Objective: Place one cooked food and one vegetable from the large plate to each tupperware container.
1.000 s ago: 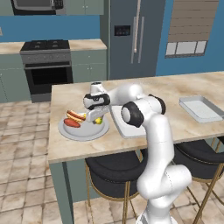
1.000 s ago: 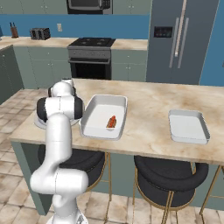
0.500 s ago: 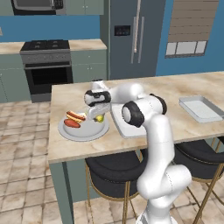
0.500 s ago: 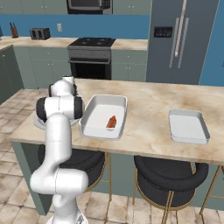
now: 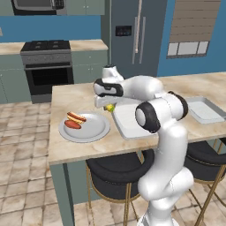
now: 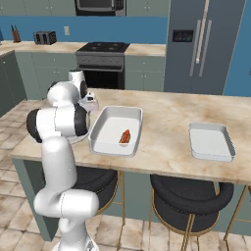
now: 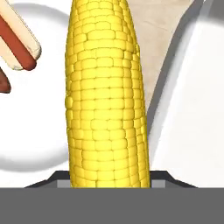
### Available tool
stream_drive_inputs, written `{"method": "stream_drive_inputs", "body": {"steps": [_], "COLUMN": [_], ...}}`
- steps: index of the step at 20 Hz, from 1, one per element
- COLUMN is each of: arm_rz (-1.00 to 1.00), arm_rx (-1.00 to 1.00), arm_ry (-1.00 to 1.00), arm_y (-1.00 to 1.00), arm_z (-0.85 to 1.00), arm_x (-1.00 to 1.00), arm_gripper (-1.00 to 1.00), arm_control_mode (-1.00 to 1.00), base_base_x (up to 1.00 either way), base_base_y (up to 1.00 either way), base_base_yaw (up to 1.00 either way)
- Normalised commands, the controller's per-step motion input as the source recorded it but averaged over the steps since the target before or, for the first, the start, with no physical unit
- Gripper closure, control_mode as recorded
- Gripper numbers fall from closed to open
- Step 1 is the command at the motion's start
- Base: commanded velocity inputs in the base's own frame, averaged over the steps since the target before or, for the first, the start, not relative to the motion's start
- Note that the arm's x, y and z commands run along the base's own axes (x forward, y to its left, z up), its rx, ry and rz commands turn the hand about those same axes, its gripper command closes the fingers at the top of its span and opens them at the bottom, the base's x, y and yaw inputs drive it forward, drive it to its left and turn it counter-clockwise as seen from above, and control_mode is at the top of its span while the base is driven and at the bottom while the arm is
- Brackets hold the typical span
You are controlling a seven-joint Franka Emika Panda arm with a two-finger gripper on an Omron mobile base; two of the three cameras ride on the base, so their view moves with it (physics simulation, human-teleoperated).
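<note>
The white arm's two-finger gripper (image 5: 107, 105) has closed over the last second and now clamps a long yellow cob of corn (image 7: 107, 94), which it has lifted clear of the round, shallow, light-grey plate (image 5: 99, 128). A second ago the hand sat lower over the plate's right side; now it hangs above the gap between the plate's rim and the near wall of the larger white rectangular tray (image 5: 128, 128), with a bit of yellow showing under the hand in the left base view. The finger tips themselves are hidden behind the cob in the hand view, so the grip appears sound rather than proven.

Left on the plate are a hot dog in a pale bun (image 5: 76, 117) and a reddish-brown sausage-like piece (image 5: 72, 125) beside it. The larger tray already holds a small reddish-brown piece of cooked food (image 6: 125, 137). The smaller white tray (image 6: 210, 142) stands well apart to the right on the marble counter (image 6: 166, 112) and has nothing in it.

So the vegetable for the larger tray is in hand. The next move is probably a short carry over the tray wall, then release beside the cooked piece.
</note>
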Motion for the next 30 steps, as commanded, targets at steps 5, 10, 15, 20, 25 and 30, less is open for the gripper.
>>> {"method": "stream_drive_inputs", "body": {"steps": [5,10,15,20,25,30], "arm_rz": [-0.33,-0.1,-0.03,0.01,0.01,0.0], "arm_rx": [0.0,0.0,0.0,0.02,0.19,0.15], "arm_ry": [-0.21,-0.08,0.0,0.05,0.19,0.17], "arm_y": [-0.71,-0.67,-0.79,-0.4,0.0,0.0], "arm_z": [0.37,0.09,-0.23,-0.09,-0.21,-0.46], "arm_x": [-0.73,-0.14,0.17,0.34,0.0,0.05], "arm_gripper": [1.0,1.0,1.0,1.0,1.0,1.0], "arm_control_mode": [-1.0,-1.0,-1.0,-1.0,-1.0,-1.0], "base_base_x": [0.0,0.0,0.0,0.0,0.0,0.0], "base_base_y": [0.0,0.0,0.0,0.0,0.0,0.0], "base_base_yaw": [0.0,0.0,0.0,0.0,0.0,0.0]}}
